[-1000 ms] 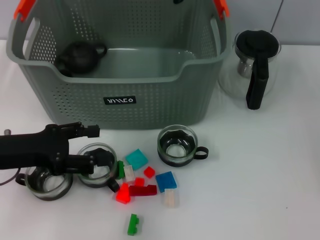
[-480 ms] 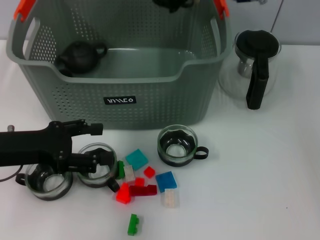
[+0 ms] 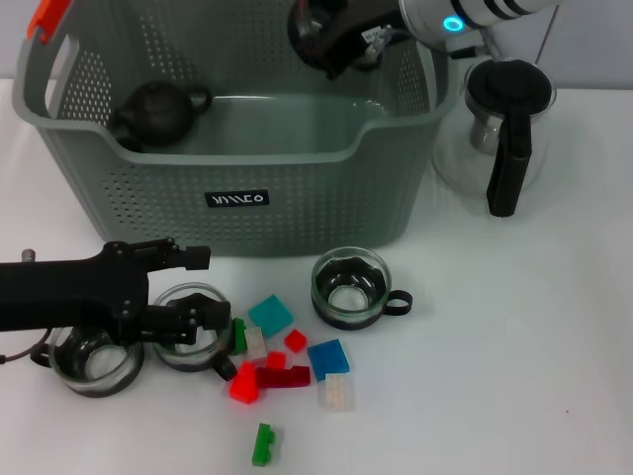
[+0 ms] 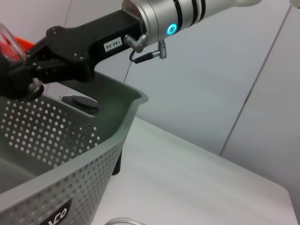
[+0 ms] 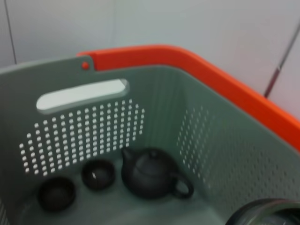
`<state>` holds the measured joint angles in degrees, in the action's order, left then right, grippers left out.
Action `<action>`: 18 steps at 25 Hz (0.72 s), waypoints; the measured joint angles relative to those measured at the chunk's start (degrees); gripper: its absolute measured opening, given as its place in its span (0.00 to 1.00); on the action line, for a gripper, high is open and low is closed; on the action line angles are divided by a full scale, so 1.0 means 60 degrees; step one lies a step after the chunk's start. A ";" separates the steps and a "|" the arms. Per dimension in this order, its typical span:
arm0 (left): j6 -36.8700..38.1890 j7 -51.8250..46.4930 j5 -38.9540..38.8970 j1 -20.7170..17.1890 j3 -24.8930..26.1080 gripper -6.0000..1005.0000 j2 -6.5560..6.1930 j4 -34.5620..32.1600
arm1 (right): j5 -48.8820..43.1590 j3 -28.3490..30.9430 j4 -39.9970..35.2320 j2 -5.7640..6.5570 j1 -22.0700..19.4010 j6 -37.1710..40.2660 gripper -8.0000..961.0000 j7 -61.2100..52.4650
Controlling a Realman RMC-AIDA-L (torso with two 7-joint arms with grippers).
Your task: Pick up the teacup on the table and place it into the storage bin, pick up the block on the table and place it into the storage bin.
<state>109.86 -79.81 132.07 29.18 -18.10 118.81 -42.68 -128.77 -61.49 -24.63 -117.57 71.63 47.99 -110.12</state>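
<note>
Head view: right claw (image 3: 315,38) grips a teacup (image 3: 309,35) over the storage bin (image 3: 297,188); released carelessly, it could strike the teapot (image 3: 156,112).

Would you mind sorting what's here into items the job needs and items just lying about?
Job:
bin
three glass teacups
left pincer
right pincer, over the bin

Lying about:
black teapot in the bin
glass pitcher
blocks
</note>
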 joint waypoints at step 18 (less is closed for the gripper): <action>-0.0105 0.0001 0.0006 -0.0001 -0.0031 0.92 0.0053 0.0205 | -0.1419 -0.0849 -0.0109 0.0009 0.0380 0.0492 0.07 -0.2347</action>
<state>109.22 -79.80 132.10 29.18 -18.29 119.13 -41.45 -137.28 -66.58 -25.29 -117.51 73.91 50.95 -124.20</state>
